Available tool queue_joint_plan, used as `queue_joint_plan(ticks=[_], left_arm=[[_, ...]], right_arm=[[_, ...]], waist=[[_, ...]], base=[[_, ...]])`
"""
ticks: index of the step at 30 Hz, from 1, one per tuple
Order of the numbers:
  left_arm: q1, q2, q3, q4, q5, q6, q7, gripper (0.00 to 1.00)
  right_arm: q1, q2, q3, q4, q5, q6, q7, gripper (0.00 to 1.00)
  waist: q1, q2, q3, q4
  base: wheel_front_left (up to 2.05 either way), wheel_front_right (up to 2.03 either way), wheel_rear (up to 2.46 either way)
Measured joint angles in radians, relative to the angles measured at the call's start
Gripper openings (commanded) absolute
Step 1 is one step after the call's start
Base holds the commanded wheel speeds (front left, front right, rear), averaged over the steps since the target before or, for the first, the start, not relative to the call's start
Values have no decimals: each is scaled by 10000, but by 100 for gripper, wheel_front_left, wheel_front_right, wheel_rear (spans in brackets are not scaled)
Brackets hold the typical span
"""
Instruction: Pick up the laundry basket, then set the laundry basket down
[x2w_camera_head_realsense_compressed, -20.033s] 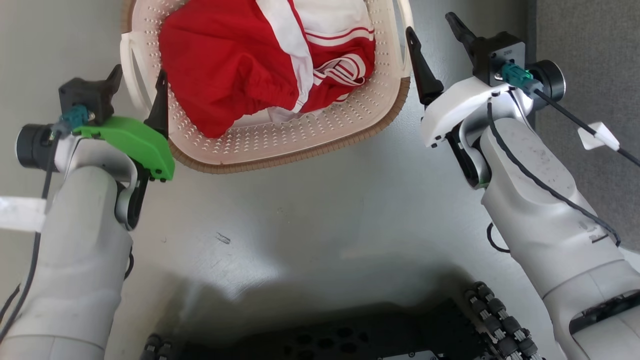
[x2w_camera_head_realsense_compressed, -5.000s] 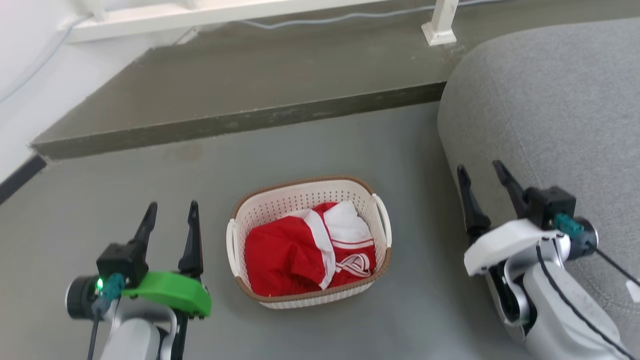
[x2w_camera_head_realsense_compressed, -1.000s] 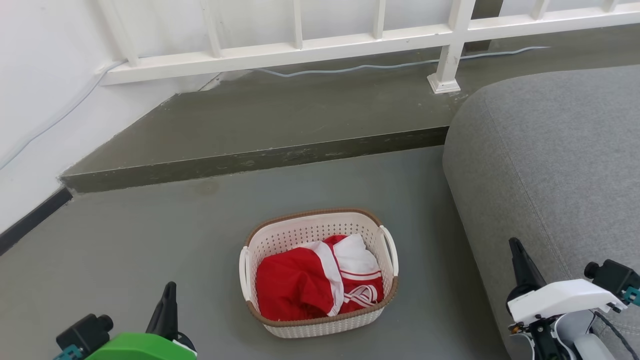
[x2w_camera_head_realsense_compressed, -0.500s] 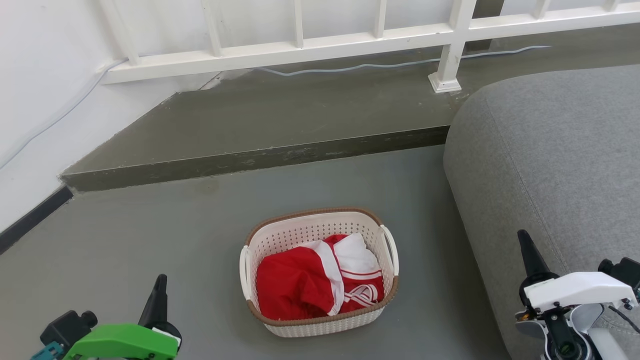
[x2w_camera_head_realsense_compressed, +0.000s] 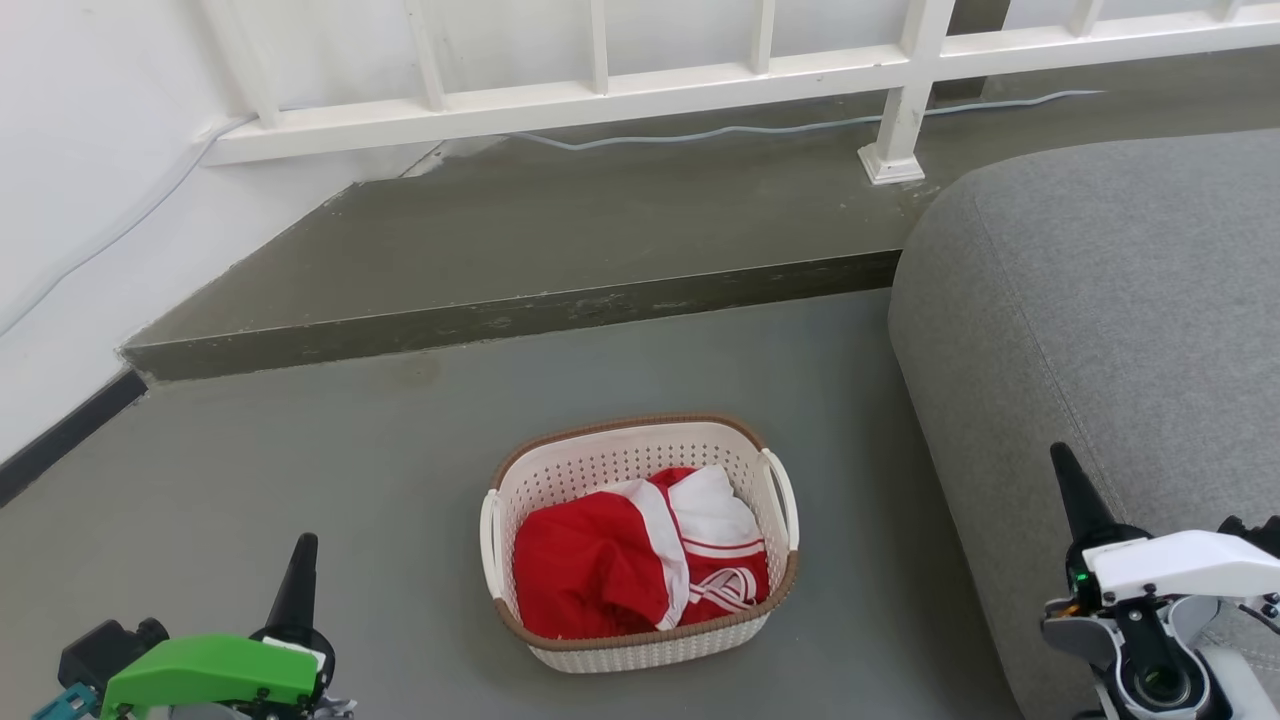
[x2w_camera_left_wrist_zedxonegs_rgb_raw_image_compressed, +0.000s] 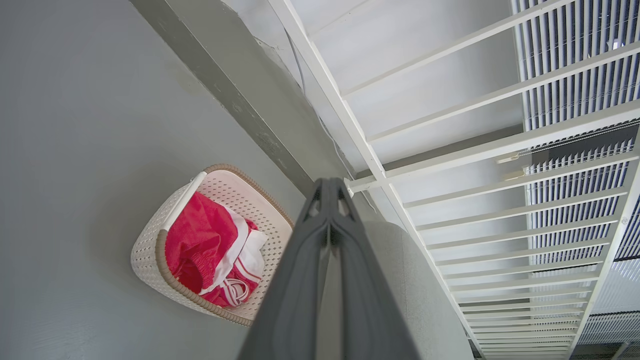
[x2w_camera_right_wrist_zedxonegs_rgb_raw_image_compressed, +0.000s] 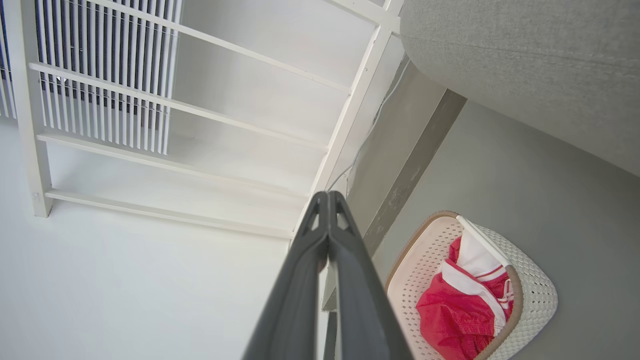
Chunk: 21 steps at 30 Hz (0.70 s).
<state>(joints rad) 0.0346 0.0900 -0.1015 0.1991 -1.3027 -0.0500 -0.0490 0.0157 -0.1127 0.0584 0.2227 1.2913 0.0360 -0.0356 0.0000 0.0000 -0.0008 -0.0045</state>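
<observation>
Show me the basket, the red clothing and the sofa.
basket (x2w_camera_head_realsense_compressed: 620, 455), head view, far perforated wall.
red clothing (x2w_camera_head_realsense_compressed: 580, 565), head view, middle of the red fabric.
sofa (x2w_camera_head_realsense_compressed: 1100, 300), head view, grey top surface.

Grey sofa (x2w_camera_head_realsense_compressed: 1100, 300) right; white railing (x2w_camera_head_realsense_compressed: 640, 95) behind raised step (x2w_camera_head_realsense_compressed: 560, 220); cable (x2w_camera_head_realsense_compressed: 760, 130) under railing.

The left tool (x2w_camera_head_realsense_compressed: 303, 548) and right tool (x2w_camera_head_realsense_compressed: 1061, 462) have closed and backed off the laundry basket (x2w_camera_head_realsense_compressed: 650, 655).

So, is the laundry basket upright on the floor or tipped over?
Upright. The laundry basket rests flat on the grey floor, rim level, opening facing up, with red-and-white clothing inside.
</observation>
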Motion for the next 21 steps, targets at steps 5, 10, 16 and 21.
queue_joint_plan(ticks=[5, 10, 16, 21], left_arm=[[-126, 4, 111, 96, -612, -84, 146, 0], [-218, 8, 270, 169, -1235, -211, 280, 0], [-360, 12, 408, 240, -1941, -318, 420, 0], [-462, 17, 556, 318, -2562, -408, 573, 0]], right_arm=[[-106, 13, -174, 56, 619, 132, 121, 0], [-164, 42, -337, 111, 1239, 270, 230, 0], [-325, 75, -541, 157, 1975, 412, 378, 0], [-381, 115, -711, 215, 2589, 520, 479, 0]], waist=[[0, 0, 8, 7], [0, 0, 15, 15], [0, 1, 25, 23], [0, 0, 32, 31]], base=[[0, 0, 0], [0, 0, 0], [0, 0, 0], [0, 0, 0]])
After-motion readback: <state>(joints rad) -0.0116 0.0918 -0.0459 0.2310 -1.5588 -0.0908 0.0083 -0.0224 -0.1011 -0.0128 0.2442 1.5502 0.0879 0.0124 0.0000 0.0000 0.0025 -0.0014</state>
